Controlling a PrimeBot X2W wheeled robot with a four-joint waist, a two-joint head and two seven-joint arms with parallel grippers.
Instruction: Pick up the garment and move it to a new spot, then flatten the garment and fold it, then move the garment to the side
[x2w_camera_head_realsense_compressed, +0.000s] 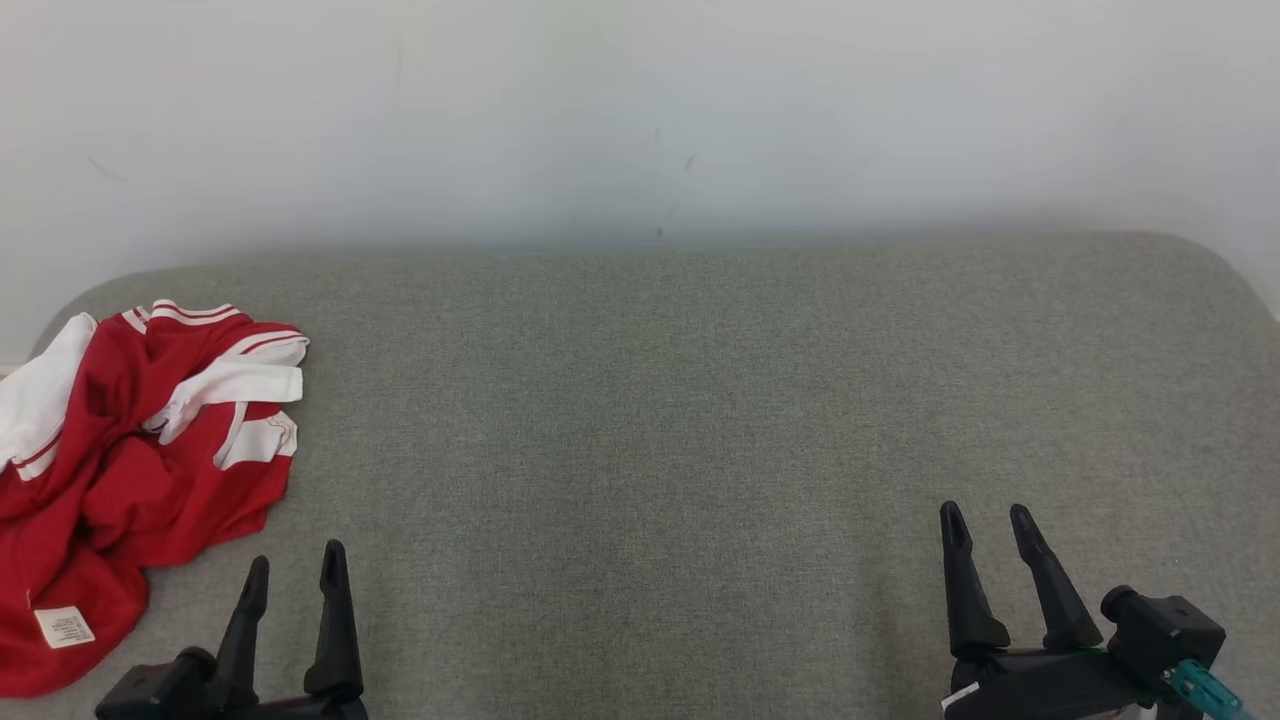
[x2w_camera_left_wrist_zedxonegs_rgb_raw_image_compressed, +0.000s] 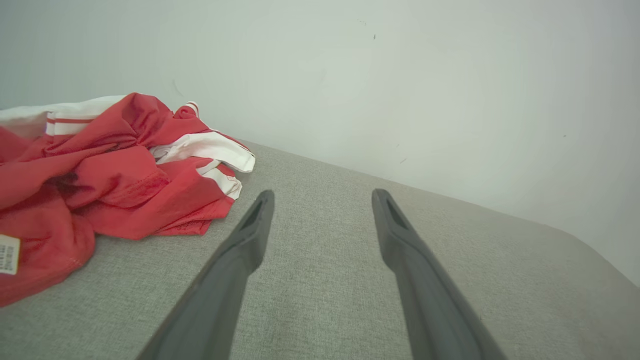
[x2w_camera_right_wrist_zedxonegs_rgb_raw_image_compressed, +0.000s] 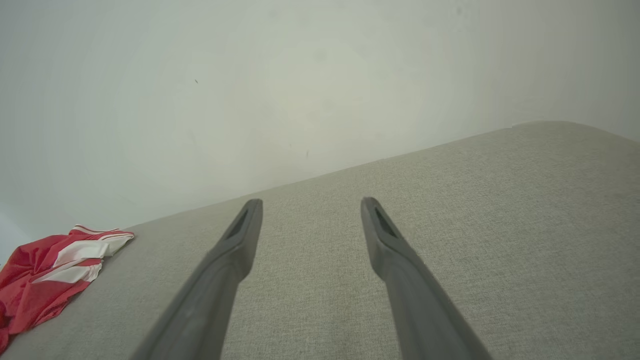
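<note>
So your left pincer (x2w_camera_head_realsense_compressed: 296, 557) and right pincer (x2w_camera_head_realsense_compressed: 986, 512) sit wide open and empty near the bench (x2w_camera_head_realsense_compressed: 650, 450) front edge, staged for the pickup I'd guess, with the crumpled red garment (x2w_camera_head_realsense_compressed: 140, 470) heaped far left, near the left one.

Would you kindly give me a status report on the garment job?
Left gripper open, empty. Right gripper open, empty. Crumpled red-and-white jersey garment at far left of grey fabric surface, untouched. Nothing in the way.
</note>
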